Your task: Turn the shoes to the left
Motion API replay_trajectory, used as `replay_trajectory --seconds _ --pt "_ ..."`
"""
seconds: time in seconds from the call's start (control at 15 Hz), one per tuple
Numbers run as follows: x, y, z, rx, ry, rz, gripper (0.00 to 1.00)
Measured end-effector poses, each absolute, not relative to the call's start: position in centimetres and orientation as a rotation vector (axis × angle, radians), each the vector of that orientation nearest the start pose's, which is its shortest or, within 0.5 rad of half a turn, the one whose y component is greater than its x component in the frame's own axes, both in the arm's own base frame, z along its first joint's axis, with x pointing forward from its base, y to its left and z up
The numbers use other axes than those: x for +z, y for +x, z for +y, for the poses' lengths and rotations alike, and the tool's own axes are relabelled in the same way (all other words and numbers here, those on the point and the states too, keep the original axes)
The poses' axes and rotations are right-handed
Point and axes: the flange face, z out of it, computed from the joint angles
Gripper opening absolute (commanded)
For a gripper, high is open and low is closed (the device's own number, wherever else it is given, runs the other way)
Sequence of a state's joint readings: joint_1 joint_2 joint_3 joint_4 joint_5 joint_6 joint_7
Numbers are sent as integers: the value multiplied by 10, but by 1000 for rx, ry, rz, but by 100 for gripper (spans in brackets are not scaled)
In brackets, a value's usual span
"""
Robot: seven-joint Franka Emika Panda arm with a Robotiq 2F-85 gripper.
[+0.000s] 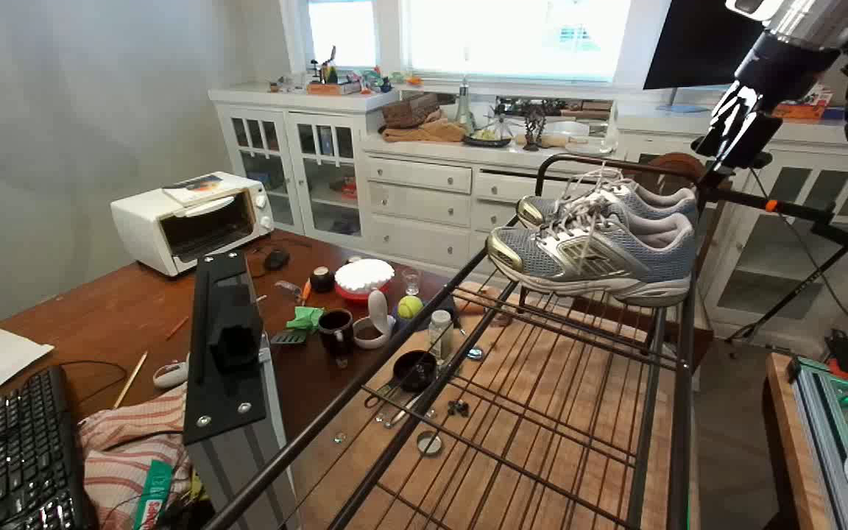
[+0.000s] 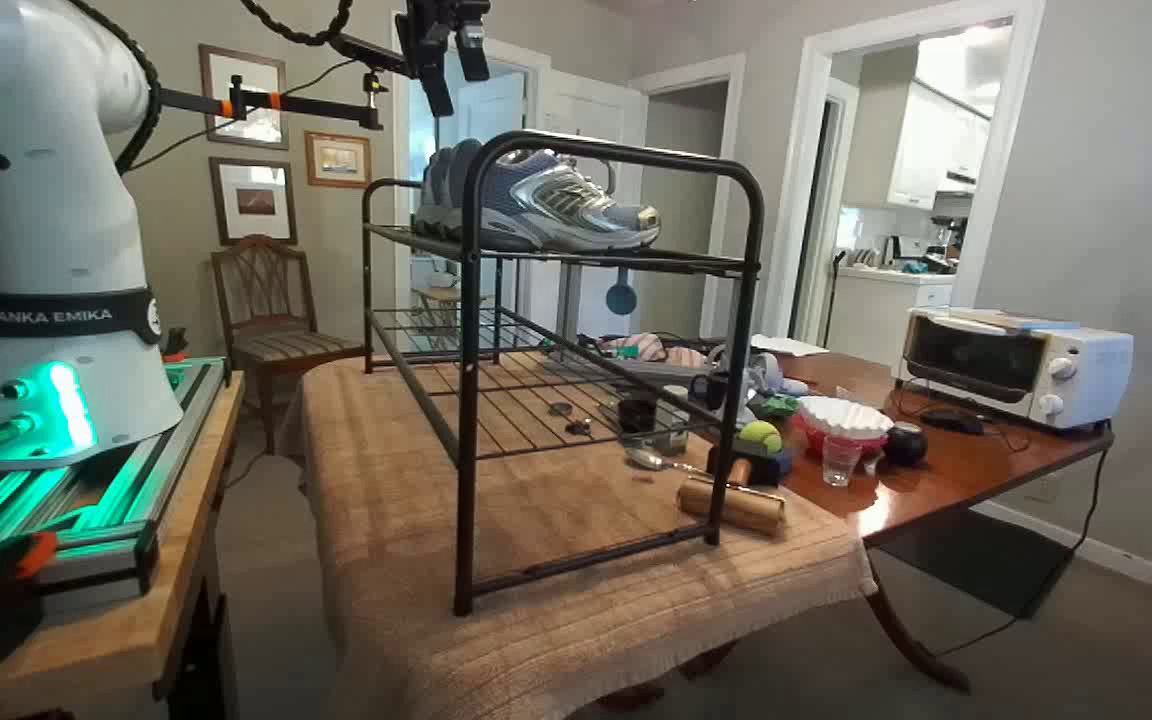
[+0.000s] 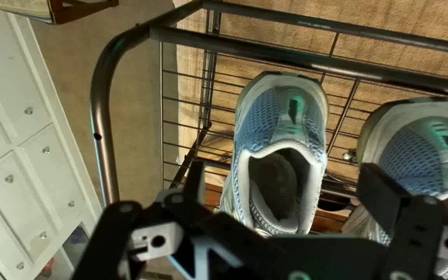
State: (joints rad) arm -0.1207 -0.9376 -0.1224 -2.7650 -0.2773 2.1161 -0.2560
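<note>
- the shoes (image 1: 586, 254) sit side by side on top of the rack (image 2: 467, 400), soles down, toes pointing away from the arm's base (image 2: 126, 395); the rack stands on a towel (image 2: 576, 640) laid over part of the tabletop (image 1: 93, 316).
- my pincer (image 3: 282, 171) hangs above the heel end, fingers wide apart, gripping nothing.
- i take the step in hand to be lining up on one shoe; neither looks turned, so i'd call the task barely begun. whose left is meant, i can't tell.
- in the wrist view the fingers frame the shoe (image 3: 282, 132) nearer the end hoop (image 3: 99, 105), but one of them overlaps the edge of its neighbour (image 3: 418, 151); i can't read the depth there.
- next, i'd shift clear of that neighbour, come straight down with a finger either side of the heel, squeeze gently, lift a touch, then rotate, minding the end hoop as the shoe swings.
</note>
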Motion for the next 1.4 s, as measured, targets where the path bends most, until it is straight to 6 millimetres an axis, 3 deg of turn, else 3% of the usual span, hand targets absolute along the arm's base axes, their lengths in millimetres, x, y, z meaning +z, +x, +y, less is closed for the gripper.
replay_trajectory --seconds 0.2,0.8,1.13,1.4 --pt "470 289 -83 -341 -3319 -274 100" --pt "468 290 -83 -333 -3319 -275 100" --pt "488 295 -84 -401 -3318 -275 100" --pt "498 304 -73 -437 -3269 -295 100"
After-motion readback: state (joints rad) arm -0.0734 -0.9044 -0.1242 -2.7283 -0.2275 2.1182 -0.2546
